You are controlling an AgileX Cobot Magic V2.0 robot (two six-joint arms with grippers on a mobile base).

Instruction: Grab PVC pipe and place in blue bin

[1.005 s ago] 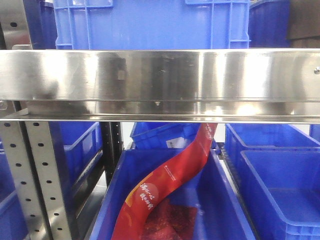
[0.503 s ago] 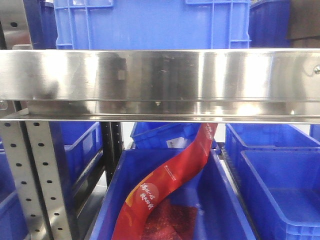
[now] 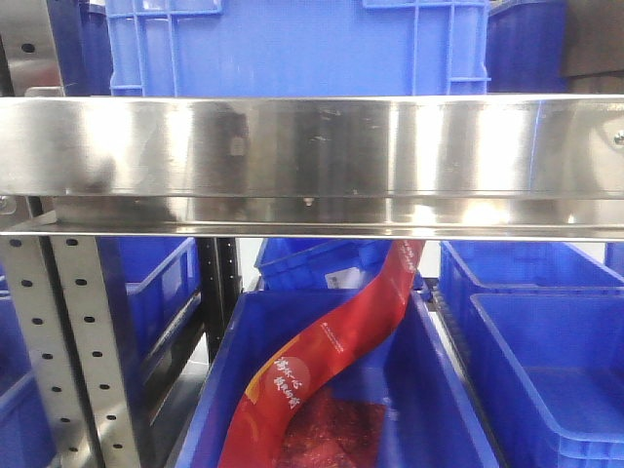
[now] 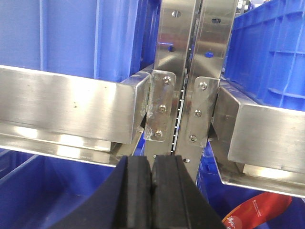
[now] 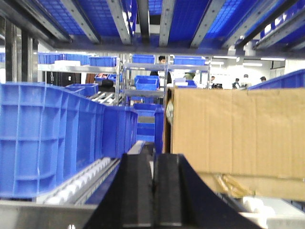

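1. We see no PVC pipe in any view, so the step in hand is finding it.
2. Our left gripper (image 4: 152,191) and right gripper (image 5: 153,191) both have their fingers pressed together, holding nothing.
3. We should search past the steel shelf rail (image 3: 312,161) first, opening the fingers only once the pipe shows.
4. The blue bin (image 3: 409,390) below holds red packaging (image 3: 331,361).

Layout seen from my front camera. A shelf rail (image 3: 312,161) runs across before me, a bin (image 3: 292,44) standing on it. Below the rail, a middle bin (image 3: 409,409) holds a long packet (image 3: 331,356) leaning toward its back right corner. Another bin (image 3: 546,370) sits just beside it on the right; an upright post (image 3: 73,351) stands left.
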